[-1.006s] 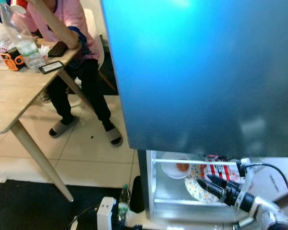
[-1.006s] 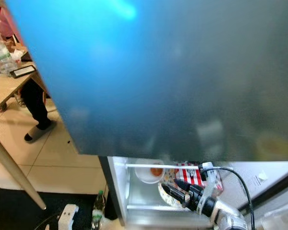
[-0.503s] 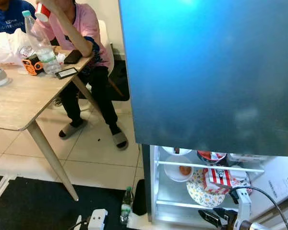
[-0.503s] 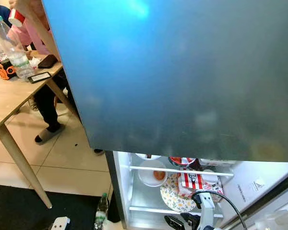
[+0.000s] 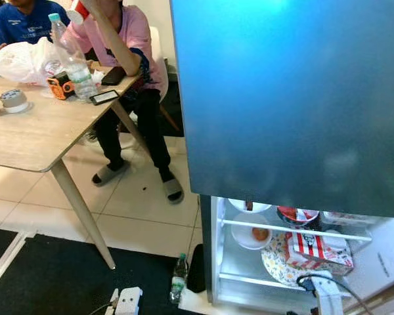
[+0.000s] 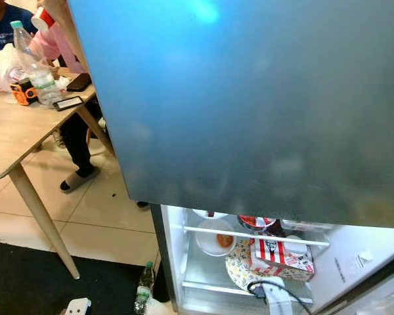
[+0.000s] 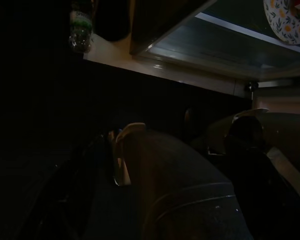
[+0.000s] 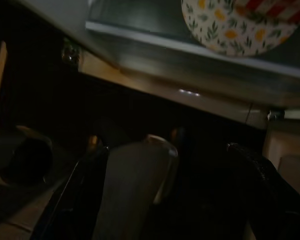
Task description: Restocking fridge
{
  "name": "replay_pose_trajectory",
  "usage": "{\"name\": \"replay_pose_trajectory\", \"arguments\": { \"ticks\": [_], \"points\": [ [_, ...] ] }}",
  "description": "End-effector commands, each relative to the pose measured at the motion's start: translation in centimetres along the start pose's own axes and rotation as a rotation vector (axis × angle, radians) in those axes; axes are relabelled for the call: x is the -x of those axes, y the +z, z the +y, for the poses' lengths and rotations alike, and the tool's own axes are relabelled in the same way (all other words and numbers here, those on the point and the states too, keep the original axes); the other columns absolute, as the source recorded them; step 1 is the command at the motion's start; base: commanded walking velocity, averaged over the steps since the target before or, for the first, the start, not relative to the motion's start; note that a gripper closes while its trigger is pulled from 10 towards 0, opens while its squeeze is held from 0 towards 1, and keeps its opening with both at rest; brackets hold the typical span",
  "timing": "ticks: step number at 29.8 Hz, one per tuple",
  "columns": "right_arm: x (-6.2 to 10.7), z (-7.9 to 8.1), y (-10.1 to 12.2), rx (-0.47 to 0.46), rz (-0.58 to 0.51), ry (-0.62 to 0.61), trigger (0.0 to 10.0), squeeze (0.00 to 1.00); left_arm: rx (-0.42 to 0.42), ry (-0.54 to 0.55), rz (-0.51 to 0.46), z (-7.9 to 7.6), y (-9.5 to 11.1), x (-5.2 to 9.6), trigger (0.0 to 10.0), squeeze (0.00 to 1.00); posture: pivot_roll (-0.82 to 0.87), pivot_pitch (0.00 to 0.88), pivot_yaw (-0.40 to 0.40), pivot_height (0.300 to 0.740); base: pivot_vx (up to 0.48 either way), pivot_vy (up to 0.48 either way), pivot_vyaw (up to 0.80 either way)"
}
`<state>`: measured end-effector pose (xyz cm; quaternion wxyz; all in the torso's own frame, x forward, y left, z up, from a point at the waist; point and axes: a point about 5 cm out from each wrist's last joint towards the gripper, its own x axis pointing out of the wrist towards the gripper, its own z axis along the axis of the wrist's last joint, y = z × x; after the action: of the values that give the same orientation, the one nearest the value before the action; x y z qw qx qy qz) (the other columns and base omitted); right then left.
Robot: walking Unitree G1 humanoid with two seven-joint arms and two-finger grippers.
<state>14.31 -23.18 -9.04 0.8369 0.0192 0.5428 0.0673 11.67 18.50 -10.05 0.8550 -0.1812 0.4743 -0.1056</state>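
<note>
Fridge [image 5: 289, 105] open, shelves above right jaws [image 8: 160, 195].

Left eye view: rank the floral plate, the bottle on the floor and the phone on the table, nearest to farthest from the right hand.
1. Floral plate, in the fridge, just ahead of the right hand.
2. Floor bottle, left of the fridge.
3. Phone, on the table, far left.

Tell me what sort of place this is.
Most likely the kitchen or dining area of a home. An open fridge holds a bowl, a floral plate and a red-striped takeaway box. A person sits at a wooden table on a tiled floor.
</note>
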Motion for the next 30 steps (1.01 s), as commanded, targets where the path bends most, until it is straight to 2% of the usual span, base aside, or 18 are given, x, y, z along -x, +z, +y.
{"name": "replay_pose_trajectory", "arguments": {
  "ticks": [1, 6, 19, 30],
  "points": [
    [-0.1, 0.2, -0.2, 0.015, 0.010, -0.006, 10.0, 0.00, 0.001, 0.014, 0.010, 0.0, -0.2, 0.0, 10.0, 0.00, -0.03, 0.000, 0.032, 0.740, 0.000, 0.000, 0.00],
    [-0.1, 0.4, -1.3, 0.062, 0.066, -0.035, 10.0, 0.00, 0.003, 0.029, 0.010, -0.1, -0.1, -0.2, 10.0, 0.00, -0.03, 0.000, 0.019, 0.740, 0.000, 0.000, 0.00],
    [-0.4, 0.8, -0.7, 0.065, 0.056, -0.074, 10.0, 0.00, 0.010, 0.050, 0.009, -0.1, 0.2, -0.4, 10.0, 0.00, -0.02, 0.000, 0.021, 0.740, 0.000, 0.000, 0.00],
    [-0.5, 1.0, -0.8, 0.060, 0.069, -0.093, 10.0, 0.00, -0.001, 0.078, 0.000, 0.9, 0.8, 0.1, 10.0, 0.00, -0.04, 0.000, 0.046, 0.740, 0.000, 0.000, 0.00]
  ]
}}
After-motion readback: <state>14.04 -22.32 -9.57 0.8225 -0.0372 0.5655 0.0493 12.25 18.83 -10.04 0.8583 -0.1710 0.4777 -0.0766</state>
